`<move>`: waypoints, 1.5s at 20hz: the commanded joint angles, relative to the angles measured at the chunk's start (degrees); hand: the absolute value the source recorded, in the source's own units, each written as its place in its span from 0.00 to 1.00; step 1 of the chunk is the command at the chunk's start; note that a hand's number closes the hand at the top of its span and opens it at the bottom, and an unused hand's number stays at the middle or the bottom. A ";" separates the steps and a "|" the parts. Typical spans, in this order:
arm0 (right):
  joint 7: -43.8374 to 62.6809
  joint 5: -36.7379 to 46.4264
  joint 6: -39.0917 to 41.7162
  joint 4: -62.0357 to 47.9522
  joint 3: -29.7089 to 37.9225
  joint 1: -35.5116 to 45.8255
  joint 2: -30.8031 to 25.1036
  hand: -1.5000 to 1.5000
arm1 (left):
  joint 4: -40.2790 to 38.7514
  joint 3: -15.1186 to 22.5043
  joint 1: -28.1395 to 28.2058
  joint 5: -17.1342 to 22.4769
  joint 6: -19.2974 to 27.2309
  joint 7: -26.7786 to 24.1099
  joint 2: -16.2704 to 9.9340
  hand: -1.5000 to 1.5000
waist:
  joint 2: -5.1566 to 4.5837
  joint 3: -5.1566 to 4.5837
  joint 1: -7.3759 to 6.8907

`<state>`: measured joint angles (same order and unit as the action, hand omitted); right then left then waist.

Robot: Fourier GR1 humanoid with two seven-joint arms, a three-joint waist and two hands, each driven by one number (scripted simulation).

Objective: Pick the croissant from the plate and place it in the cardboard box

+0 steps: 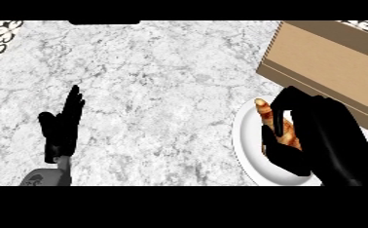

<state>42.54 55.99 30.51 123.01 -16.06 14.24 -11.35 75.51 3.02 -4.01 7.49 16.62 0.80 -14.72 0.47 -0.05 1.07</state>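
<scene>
A wide counter of grey-veined white marble fills the view, most of it bare. Up in the far right corner sits the cardboard box, big and brown, turned at an angle, its near wall running down toward the plate. Whether its top is open, this view does not settle.

Next in size, the white plate, near the counter's right edge, just in front of the box's near corner and looking almost in contact with it.

And here's the action: the right hand is on that plate, fingers curled over the croissant from the right, thumb coming round the near end. It's clamped on the pastry, which lies on the plate as far as I can tell. The croissant's long axis runs near-to-far, tip pointing up toward the box, and the hand wraps across that axis. A good way to take it, I'd say.

Over at the left, the left hand rests with fingers straight up, well apart from everything. The right hand is far nearer.

The coming move looks short: lift, carry far and slightly right, over the box's near wall.
</scene>
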 commanded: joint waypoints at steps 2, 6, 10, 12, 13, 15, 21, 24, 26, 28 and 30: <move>5.77 -4.83 9.96 13.53 7.27 3.47 -0.66 1.00 | -0.13 0.37 -0.50 -1.03 0.39 0.48 1.29 0.50 | -0.29 0.01 -0.56; 4.57 -9.89 13.25 11.83 18.68 7.99 -4.67 1.00 | -0.87 -1.43 -0.84 -0.11 -2.87 -0.42 -0.62 0.50 | -0.36 0.03 -0.78; -3.21 -8.39 7.63 -0.66 23.40 13.08 -9.75 1.00 | -1.87 -0.06 -1.07 -2.65 0.02 -2.41 2.99 0.50 | -0.57 0.05 -1.26; -3.69 -10.15 8.14 -3.06 27.66 18.41 -12.03 1.00 | 0.01 -1.31 -1.83 -1.00 -2.98 0.20 0.42 0.50 | -0.51 0.04 -1.35; -5.35 -11.96 8.37 -1.91 29.71 16.39 -12.63 1.00 | -0.91 0.32 -2.89 -3.89 1.16 1.14 3.28 0.50 | -0.48 0.05 -1.03; -7.58 -12.05 6.01 -3.14 31.82 14.73 -13.33 1.00 | -9.10 -3.67 -6.23 -1.34 -2.50 -3.87 2.11 0.50 | -0.57 0.03 -0.72; -19.51 -8.59 -7.35 -25.56 33.14 18.60 -15.52 1.00 | -1.97 -1.88 -2.03 -3.25 -1.75 -0.93 1.98 0.50 | -0.71 0.06 -1.77; -26.64 -10.91 -10.57 -35.96 36.66 20.60 -18.00 1.00 | -3.57 -2.50 -2.35 -2.50 -2.65 -1.84 2.48 0.50 | -0.82 0.07 -1.86; -29.73 -8.69 -13.38 -40.68 35.53 20.95 -19.51 1.00 | 1.75 -1.71 -0.95 -2.95 -2.84 2.41 1.56 0.50 | -0.64 0.08 -1.89; -32.99 -7.56 -16.51 -44.65 34.24 20.38 -19.05 1.00 | -0.57 -2.39 -1.21 -2.77 -4.22 0.82 1.37 0.50 | -0.64 0.07 -1.73; -35.82 -6.72 -21.64 -51.62 34.03 22.37 -17.51 1.00 | -1.72 -1.40 -4.41 -4.47 -1.04 2.55 3.70 0.50 | -0.77 0.08 -1.81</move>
<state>12.38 47.56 15.91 80.49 18.79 35.95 -29.84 74.89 1.28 -6.28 4.21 14.15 1.77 -12.39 -0.25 0.03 -0.85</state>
